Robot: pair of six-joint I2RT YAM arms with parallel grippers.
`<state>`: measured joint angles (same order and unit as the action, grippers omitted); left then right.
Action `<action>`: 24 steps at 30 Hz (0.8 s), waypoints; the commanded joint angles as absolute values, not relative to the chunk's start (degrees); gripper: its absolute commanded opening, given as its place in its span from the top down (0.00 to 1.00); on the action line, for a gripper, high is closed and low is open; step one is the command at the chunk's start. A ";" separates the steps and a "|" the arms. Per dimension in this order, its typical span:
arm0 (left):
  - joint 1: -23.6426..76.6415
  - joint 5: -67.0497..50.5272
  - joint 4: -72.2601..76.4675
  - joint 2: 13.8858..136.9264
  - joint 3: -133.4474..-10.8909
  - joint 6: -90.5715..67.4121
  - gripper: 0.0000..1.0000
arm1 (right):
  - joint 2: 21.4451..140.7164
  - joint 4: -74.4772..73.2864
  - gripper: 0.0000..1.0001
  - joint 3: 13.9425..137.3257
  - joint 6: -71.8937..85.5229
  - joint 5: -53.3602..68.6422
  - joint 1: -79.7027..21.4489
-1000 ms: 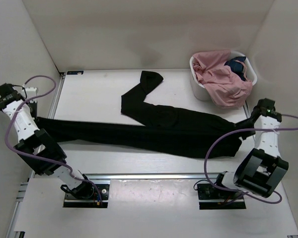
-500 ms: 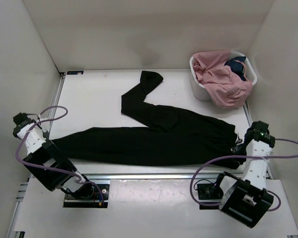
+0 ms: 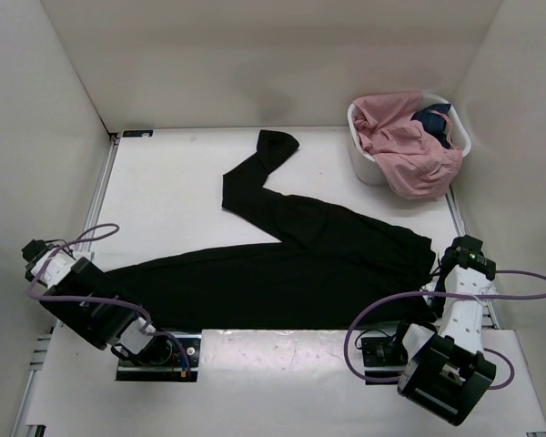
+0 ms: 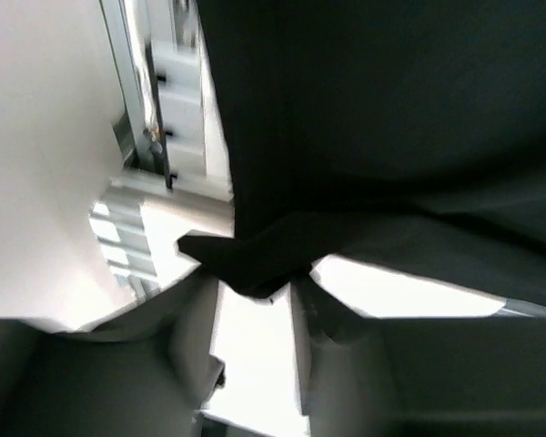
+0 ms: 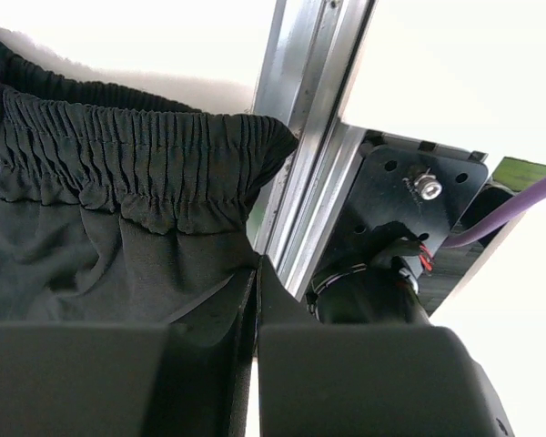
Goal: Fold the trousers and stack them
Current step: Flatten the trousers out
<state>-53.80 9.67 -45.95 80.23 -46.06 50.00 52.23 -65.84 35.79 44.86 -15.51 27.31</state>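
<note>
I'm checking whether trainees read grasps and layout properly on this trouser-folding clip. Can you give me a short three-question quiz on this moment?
1. True or false: the left end effector and the right end effector are both shut on the black trousers.
2. Where on the table does the white basket of pink clothes stand? A) far right corner B) far left corner C) between the arm bases
3. Fill in: the right arm holds the trousers at the end with the gathered elastic ____.
Key: 1 false; 2 A; 3 waistband.
</note>
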 commanded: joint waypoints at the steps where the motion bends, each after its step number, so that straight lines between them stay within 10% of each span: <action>1: -57.38 13.70 -46.04 79.02 -45.26 54.91 0.50 | 52.21 -65.65 1.00 36.65 45.88 -18.98 27.51; 10: -66.01 15.22 -53.09 77.34 -49.55 66.09 0.35 | 52.73 -65.13 0.98 36.65 45.88 -18.46 27.51; 18: -51.45 -2.28 -62.31 79.63 -69.16 53.27 0.36 | 52.73 -64.60 0.98 37.17 44.12 -17.23 27.51; 24: -42.02 8.32 -49.68 84.63 -60.74 49.92 0.21 | 53.79 -64.07 0.98 38.31 44.12 -16.61 27.51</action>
<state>-43.38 3.99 -53.87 81.49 -64.38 52.84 53.32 -64.51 35.88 44.47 -16.27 27.31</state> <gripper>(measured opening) 0.775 0.023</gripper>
